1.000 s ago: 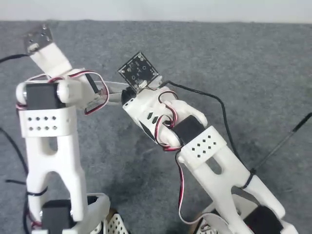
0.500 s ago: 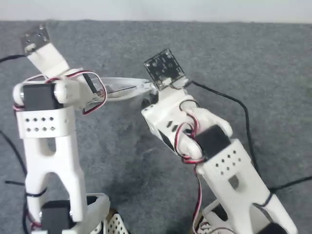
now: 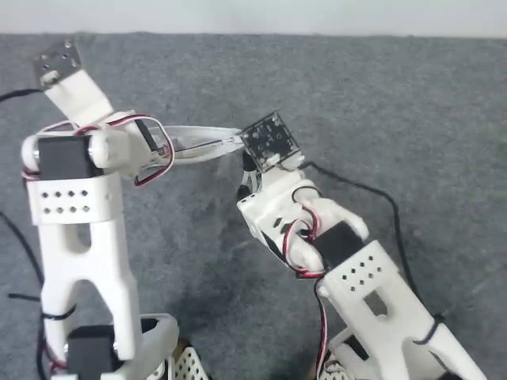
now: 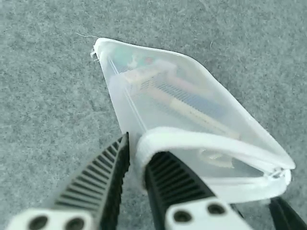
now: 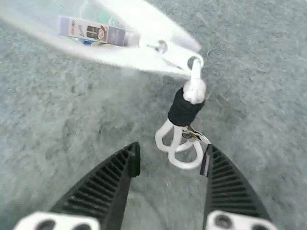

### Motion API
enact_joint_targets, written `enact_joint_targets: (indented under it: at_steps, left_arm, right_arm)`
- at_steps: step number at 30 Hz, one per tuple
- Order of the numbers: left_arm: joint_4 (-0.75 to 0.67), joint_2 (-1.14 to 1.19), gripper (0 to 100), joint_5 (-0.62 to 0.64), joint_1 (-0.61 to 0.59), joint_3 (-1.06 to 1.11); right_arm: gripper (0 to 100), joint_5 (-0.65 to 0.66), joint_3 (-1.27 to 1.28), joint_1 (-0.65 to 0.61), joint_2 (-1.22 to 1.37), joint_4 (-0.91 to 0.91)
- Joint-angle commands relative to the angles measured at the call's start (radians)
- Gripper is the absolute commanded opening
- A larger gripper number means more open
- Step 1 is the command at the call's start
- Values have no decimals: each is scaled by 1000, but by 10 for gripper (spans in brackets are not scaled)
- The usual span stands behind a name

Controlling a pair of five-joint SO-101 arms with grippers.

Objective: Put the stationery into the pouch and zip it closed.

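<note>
From above, the pouch (image 3: 200, 146) is a pale sliver between the two arms. Most of it lies under the left arm (image 3: 75, 198) and the camera board (image 3: 269, 141) of the right arm (image 3: 356, 277), and the left fingers are covered there. In the left wrist view the stationery (image 4: 168, 91) inside the pouch reads as blurred shapes through the translucent wall, and single items are hard to tell apart. A dark tip (image 4: 284, 216) beside the pouch's zip-end corner is too cut off to identify. The pouch hangs above the grey mat (image 4: 43, 96); how far the zip is drawn cannot be told. The left arm stands tall with its forearm bent over toward the pouch. The left gripper (image 4: 135, 146) is clamped on the pouch's thick white rim, one finger on each side. The right arm leans in toward the pouch's zip end, wrist tipped down. The right gripper (image 5: 171, 152) has its fingers apart, straddling the white pull cord (image 5: 180, 151), which trails from the slider (image 5: 192, 62) past a black bead (image 5: 184, 108). One finger is just beside the loop; contact is unclear. The right wrist view gives the cord and a labelled item (image 5: 91, 31) in the pouch, while the left wrist view gives the grip on the rim.
</note>
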Motion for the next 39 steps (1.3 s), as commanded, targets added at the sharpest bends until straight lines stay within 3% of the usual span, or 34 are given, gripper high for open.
enact_joint_targets:
  at_steps: [1,9,30,39]
  left_arm:
    - [-21,-49,11,-2,2,-5]
    - [-23,-51,11,-2,2,-4]
    - [-23,-48,11,-3,2,-4]
    - [-23,-48,11,-2,2,-1]
  right_arm:
    - [206,-6,75,28,5,-223]
    - [206,-8,144,94,82,-455]
    - [204,-6,144,91,137,-561]
    - [6,-3,144,93,131,-553]
